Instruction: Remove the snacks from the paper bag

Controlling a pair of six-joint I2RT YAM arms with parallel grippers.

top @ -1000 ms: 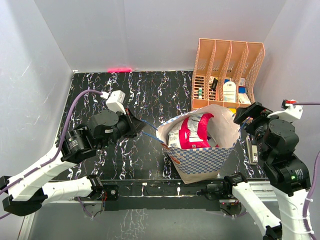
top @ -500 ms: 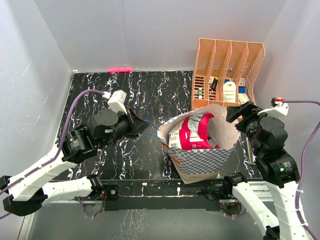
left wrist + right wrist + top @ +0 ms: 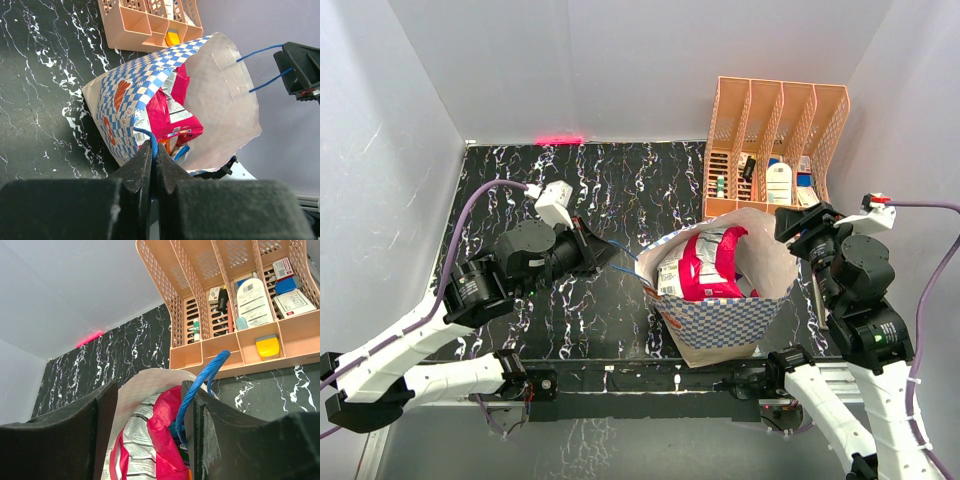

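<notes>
The paper bag (image 3: 720, 315), blue-and-white checkered outside and cream inside, stands open at the table's front middle. A magenta-and-silver snack packet (image 3: 705, 262) fills its mouth, and orange and blue packets show beneath it in the left wrist view (image 3: 172, 145). My left gripper (image 3: 605, 255) is shut on the bag's left blue cord handle (image 3: 151, 140), which holds that side out. My right gripper (image 3: 798, 225) is half open at the bag's right rim. The right blue cord handle (image 3: 202, 385) lies against the inner side of its right finger (image 3: 200, 425), and the cream rim (image 3: 145, 382) lies beyond the fingertips.
A peach-orange slotted organizer (image 3: 775, 140) with small bottles and boxes stands at the back right, just behind the bag. The black marbled tabletop (image 3: 570, 190) spreads to the left and back. Grey walls close in three sides.
My right gripper has moved left and forward to the bag's right rim and handle. My left gripper still holds the left handle and has barely shifted.
</notes>
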